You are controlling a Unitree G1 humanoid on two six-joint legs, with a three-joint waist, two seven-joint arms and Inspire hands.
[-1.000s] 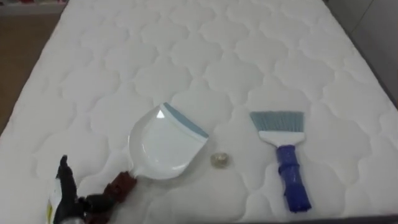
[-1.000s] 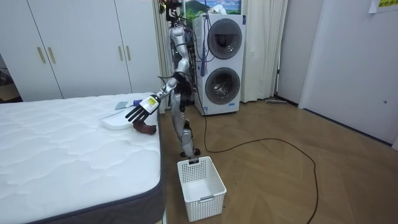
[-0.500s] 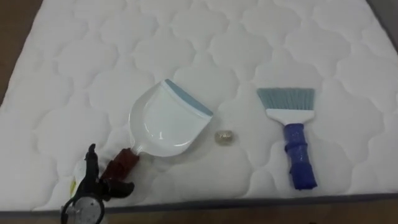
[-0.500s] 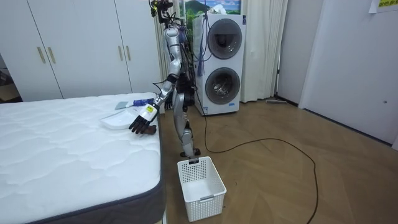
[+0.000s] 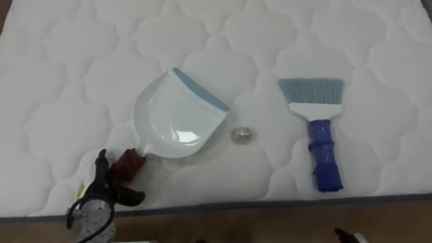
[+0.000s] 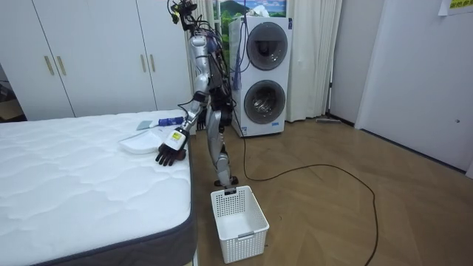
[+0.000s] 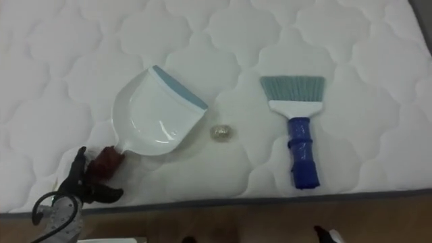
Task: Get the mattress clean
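Left robot hand (image 5: 102,194) sits at the near edge of the bed (image 5: 61,81), fingers loosely spread. The dark red handle of the dustpan (image 5: 177,121) lies between finger and thumb, not gripped. A crumpled wad (image 5: 241,134) lies just off the pan's lip, and the brush (image 5: 317,135) is further right.

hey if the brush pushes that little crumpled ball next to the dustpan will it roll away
Probably light: the crumpled wad is small and loosely scrunched. Being roundish, it may roll rather than slide, though quilted dips of the mattress could catch it.
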